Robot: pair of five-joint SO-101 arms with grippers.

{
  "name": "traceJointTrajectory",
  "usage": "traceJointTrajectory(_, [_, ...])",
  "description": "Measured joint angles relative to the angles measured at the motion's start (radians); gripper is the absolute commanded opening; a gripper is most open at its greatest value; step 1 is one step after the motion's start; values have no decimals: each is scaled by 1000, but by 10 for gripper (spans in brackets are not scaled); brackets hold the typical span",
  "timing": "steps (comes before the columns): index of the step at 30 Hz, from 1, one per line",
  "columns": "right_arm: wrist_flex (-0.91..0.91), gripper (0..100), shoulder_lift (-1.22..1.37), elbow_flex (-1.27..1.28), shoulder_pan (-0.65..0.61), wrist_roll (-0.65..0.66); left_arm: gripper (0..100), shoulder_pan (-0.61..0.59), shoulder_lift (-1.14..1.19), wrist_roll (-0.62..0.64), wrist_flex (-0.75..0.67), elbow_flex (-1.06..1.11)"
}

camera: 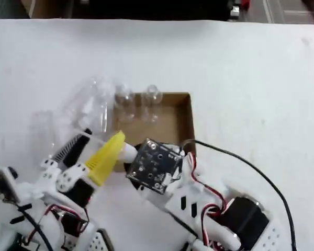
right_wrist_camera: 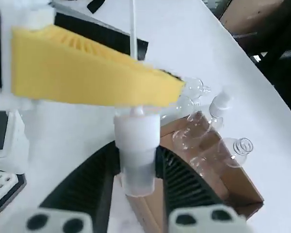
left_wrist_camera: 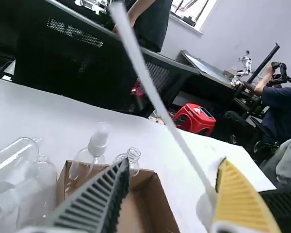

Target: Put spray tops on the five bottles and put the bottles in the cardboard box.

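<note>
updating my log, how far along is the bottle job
Done: a capped bottle and an open bottle stand in the box. In hand: the right end effector grips a spray top. Left: capping the open bottle, plus the loose bottles beside the box.

A white table in a workroom lit from a window

We see the white table (camera: pixel 240 63) stretching wide toward its far edge; past that edge we make out a dark desk with a perforated front panel close against it; farther off stands a grey-topped desk (left_wrist_camera: pixel 208 68), and a red bin (left_wrist_camera: pixel 194 118) sits low beside it; a pale grey wall (left_wrist_camera: pixel 242 34) closes the room; high in it a bright window (left_wrist_camera: pixel 196 12) lets in light.
</note>
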Motion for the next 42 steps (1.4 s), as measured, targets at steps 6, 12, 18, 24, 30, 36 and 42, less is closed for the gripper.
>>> traceJointTrajectory(6, [44,16,2,-72,8,0,272,-6,-2,0,-72,63])
traceJointTrajectory(12, [68,16,2,-143,8,2,272,-8,-2,2,-84,77])
traceJointTrajectory(18, [68,16,2,-153,60,3,272,-8,-2,2,-84,83])
traceJointTrajectory(24, [64,16,-11,-192,107,0,272,-6,2,-5,-74,95])
traceJointTrajectory(30, [64,16,-12,-196,110,0,272,-5,2,-6,-74,95])
traceJointTrajectory(36, [72,16,-14,-196,170,2,272,-5,2,-6,-74,95])
traceJointTrajectory(42, [106,16,-14,-184,345,2,272,-95,2,-6,-74,95])
